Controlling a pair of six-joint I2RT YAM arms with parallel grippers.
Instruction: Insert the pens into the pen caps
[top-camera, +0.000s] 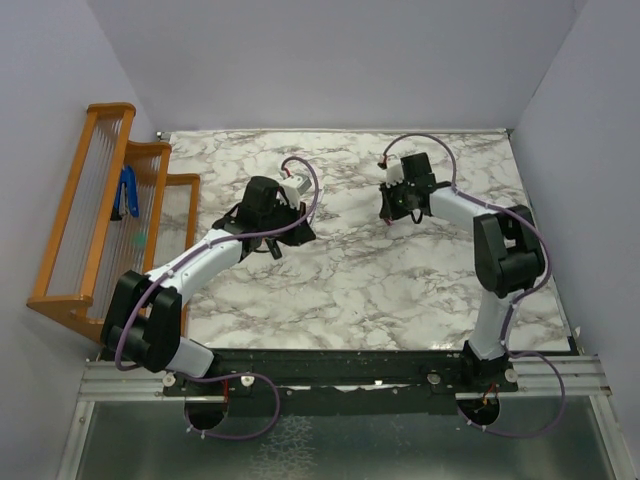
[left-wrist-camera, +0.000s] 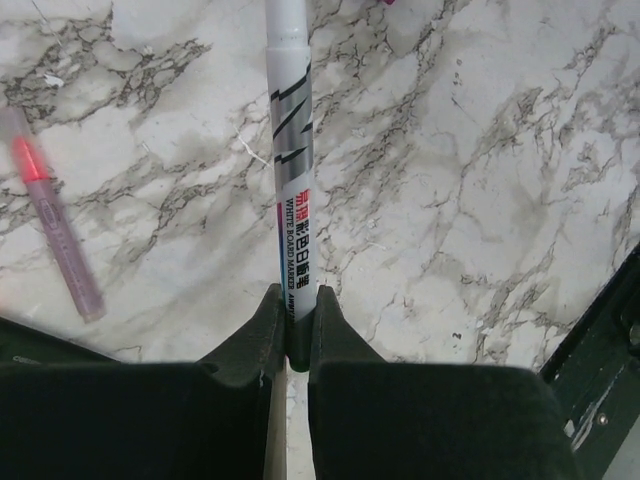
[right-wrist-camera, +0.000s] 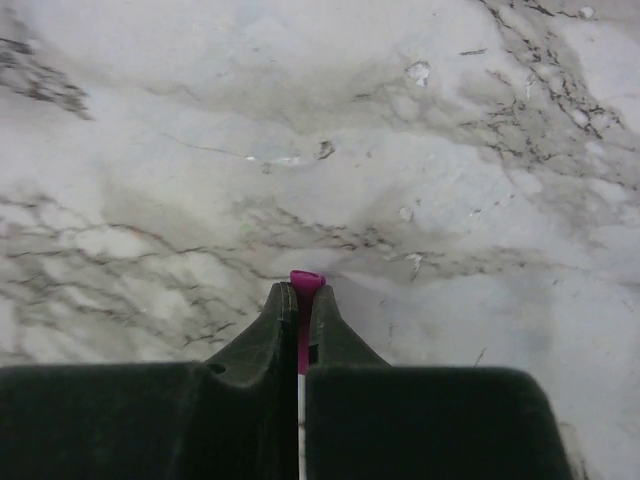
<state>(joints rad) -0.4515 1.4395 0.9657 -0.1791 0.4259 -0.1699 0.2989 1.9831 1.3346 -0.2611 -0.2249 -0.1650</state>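
Between the fingers of the left gripper (left-wrist-camera: 290, 310), which are clamped together on its rear end, sits a slim white plastic marker pen (left-wrist-camera: 288, 150) with grey zigzag bands and printed lettering. Its long axis runs straight out from the gripper and off the far edge of the left wrist view, so its tip is not seen. The right gripper (right-wrist-camera: 300, 295) is likewise shut tight on a small magenta plastic cap (right-wrist-camera: 306, 280), of which only the end pokes out past the fingertips; whether that end is the open mouth cannot be told. Both are held above the grey-veined white marble worktop (left-wrist-camera: 480, 200). In the overhead view the two arms reach toward the middle with a gap between them, the left on the left. The coming move likely turns on bringing the marker pen's axis in line with the cap's, tip to mouth. A sliver of magenta at the top edge of the left wrist view, slightly right of the pen's line, may be that cap. To the left of the left gripper, a thin translucent pink pen (left-wrist-camera: 55, 230) lies flat on the worktop.
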